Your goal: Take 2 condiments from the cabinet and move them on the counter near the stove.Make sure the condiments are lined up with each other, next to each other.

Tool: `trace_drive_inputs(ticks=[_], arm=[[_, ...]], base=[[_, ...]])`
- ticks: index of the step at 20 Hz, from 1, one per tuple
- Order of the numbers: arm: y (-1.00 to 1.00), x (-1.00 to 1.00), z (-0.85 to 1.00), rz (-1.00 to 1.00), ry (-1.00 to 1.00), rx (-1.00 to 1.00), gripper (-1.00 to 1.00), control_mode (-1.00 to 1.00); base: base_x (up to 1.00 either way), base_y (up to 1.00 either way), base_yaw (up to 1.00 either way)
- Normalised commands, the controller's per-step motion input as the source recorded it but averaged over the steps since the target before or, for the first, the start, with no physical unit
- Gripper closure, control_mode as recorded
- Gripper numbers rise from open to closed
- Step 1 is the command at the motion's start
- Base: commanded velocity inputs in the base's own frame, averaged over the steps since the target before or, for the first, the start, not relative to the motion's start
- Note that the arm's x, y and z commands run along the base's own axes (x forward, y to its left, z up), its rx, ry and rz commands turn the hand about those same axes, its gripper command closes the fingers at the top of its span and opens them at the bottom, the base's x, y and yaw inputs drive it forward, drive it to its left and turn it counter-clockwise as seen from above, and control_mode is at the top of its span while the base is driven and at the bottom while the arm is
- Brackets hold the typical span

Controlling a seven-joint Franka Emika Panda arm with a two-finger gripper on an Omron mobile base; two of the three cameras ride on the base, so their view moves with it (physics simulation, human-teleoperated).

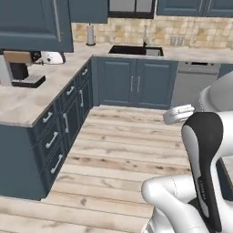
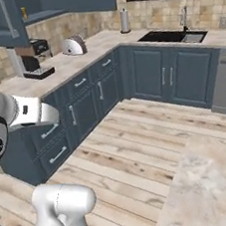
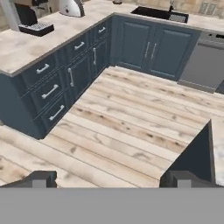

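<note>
Right base view: beige marbled counter (image 2: 73, 59), blue-grey cupboards.

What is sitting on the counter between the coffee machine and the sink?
A silver toaster and a paper towel roll stand between the coffee machine and the sink, seen in the right base view.

floor (image 3: 131, 118): open | counter (image 1: 27, 102): coffee machine (image 1: 20, 68), toaster (image 2: 73, 45)
</note>
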Motion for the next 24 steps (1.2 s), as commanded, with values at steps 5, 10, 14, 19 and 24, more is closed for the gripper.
trace_drive_inputs(ticks=[5,10,14,19,24], arm=[[0.00,0.00,0.00,0.00,0.00,0.00,-1.00,1.00],[0.00,0.00,0.00,0.00,0.00,0.00,-1.00,1.00],[0.00,0.00,0.00,0.00,0.00,0.00,-1.00,1.00],[0.00,0.00,0.00,0.00,0.00,0.00,-1.00,1.00],[0.00,0.00,0.00,0.00,0.00,0.00,-1.00,1.00]], base=[[0.99,-0.08,-0.54],[1.00,-0.01,-0.49],[1.00,0.06,-0.34],[1.00,0.29,-0.20],[1.00,0.47,-0.02]])
